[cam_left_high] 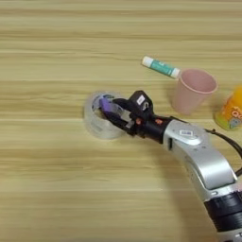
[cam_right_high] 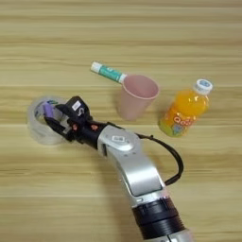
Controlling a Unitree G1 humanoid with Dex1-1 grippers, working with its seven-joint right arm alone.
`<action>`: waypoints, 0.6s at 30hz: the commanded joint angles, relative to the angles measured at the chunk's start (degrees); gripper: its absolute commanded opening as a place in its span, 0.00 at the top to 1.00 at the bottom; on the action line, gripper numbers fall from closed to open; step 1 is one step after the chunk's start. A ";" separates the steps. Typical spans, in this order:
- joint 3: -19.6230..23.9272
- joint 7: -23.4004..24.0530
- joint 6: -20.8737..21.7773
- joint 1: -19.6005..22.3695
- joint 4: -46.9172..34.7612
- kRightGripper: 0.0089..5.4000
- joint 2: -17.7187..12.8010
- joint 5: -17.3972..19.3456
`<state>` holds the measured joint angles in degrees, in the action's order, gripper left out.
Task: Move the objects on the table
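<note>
From my seat I have the gripper [cam_left_high: 113, 113] out at the left of the table [cam_left_high: 47, 189], reaching over the near-right rim of the tape roll [cam_left_high: 97, 124]. Its two black fingers are partly open and still opening, letting go of the purple bar [cam_left_high: 104, 104] between them, the bar's free end poking out over the hole of the roll. I cannot tell whether the bar touches the roll or hangs just above it.

The bar looks small, stiff and light, so I judge a pinch across its flat sides near the middle should carry it without trouble; its smooth faces could let it swivel if I hold it only by the tip. The tape roll lies flat on the wood, left of everything else. It looks light and rigid with a slick outer wall, so I would take it across the rim, one finger inside the hole and one outside, not around its full width.

Further right stands a pink cup [cam_right_high: 135, 97], upright and open, with a white-and-green tube [cam_right_high: 109, 73] lying just beyond its far-left side. The orange-drink bottle [cam_right_high: 185, 109] stands at the right, cap on. It is probably the heaviest thing here, and tall enough to tip, so I would grasp it low on the body.
</note>
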<state>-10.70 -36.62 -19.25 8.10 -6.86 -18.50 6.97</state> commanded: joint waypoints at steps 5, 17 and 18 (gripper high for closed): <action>0.16 0.77 1.03 1.71 -1.71 0.34 -0.40 -0.56; 1.45 1.14 0.16 1.49 -5.48 0.04 -0.86 0.02; 1.57 1.18 0.05 1.44 -5.94 0.03 -0.93 0.05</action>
<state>-10.64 -36.60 -19.90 7.13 -9.22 -18.55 6.96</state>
